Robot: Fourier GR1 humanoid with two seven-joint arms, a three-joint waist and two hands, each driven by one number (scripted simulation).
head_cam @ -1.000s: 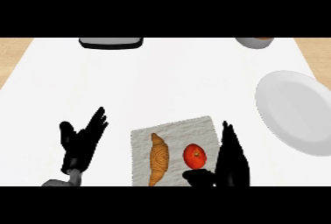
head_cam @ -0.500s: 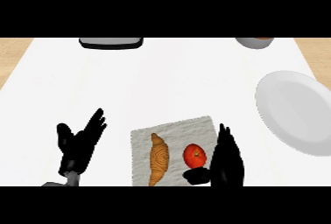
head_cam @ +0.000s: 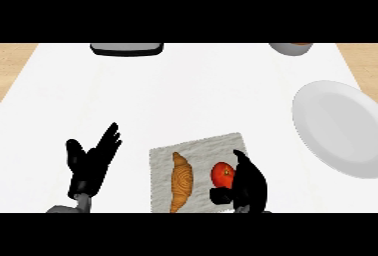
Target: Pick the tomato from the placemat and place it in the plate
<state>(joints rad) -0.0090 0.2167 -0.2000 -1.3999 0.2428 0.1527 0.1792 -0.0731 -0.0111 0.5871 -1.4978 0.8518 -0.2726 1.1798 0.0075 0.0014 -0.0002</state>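
Right robot hand [head_cam: 249, 184] has shifted left since the earlier frame, now against the tomato [head_cam: 224, 173]; left robot hand [head_cam: 90, 165] unchanged.
Tomato: on grey placemat [head_cam: 198, 150], right of croissant [head_cam: 181, 181], touching the right robot hand's curled fingers, thumb just below it. Left robot hand: open, resting on the counter [head_cam: 192, 95], left of placemat. White plate [head_cam: 336, 127]: well apart, upper right.

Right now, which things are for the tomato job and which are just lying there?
For the job: tomato, placemat, plate, right hand.
Just lying about: croissant, dark tray, bowl, left hand resting open.
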